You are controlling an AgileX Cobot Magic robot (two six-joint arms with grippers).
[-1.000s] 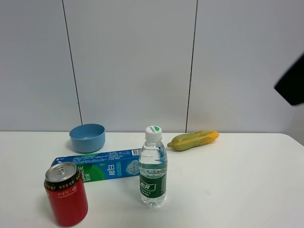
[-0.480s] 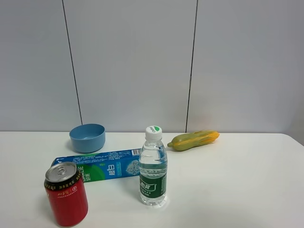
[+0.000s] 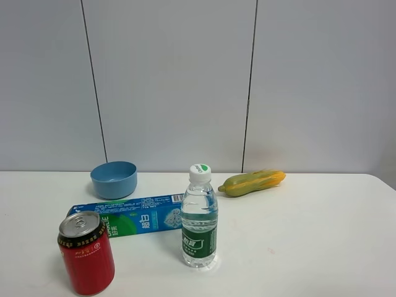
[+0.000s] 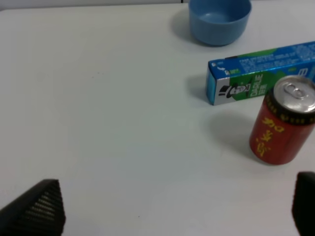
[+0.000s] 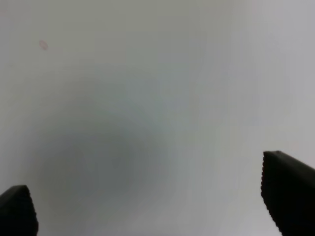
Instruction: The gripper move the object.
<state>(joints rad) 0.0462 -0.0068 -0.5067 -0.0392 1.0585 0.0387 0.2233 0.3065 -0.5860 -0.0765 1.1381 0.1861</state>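
**Red can stands untouched near the front of the table, both end effectors spread wide**

The can [image 3: 86, 252] stands upright on the white table [image 3: 309, 235], at the front left in the high view. Its silver top faces up, and a black-and-gold band runs just below the rim. Directly behind it lies a blue and green box [image 3: 127, 216], flat on its long side, with one end close to the can; whether the two touch cannot be told from here. A blue bowl [image 3: 114, 179] sits farther back, near the wall. A clear water bottle [image 3: 199, 218] with a green label and white cap stands upright to the right of the can, apart from it and taller than it. Behind the bottle, to the right, a yellow-green vegetable [image 3: 252, 182] lies on its side.

Neither arm shows in the high view. In the left wrist view, the left end effector [image 4: 177, 209] is released, its two dark fingertips [image 4: 39, 209] far apart, with nothing between them. The can [image 4: 283, 120] stands ahead of it, nearer one finger, well clear of both. The box [image 4: 256, 73] and bowl [image 4: 219, 19] lie beyond.

The right end effector [image 5: 152, 196] is likewise released, its fingers [image 5: 288, 189] wide apart over bare table, holding nothing.
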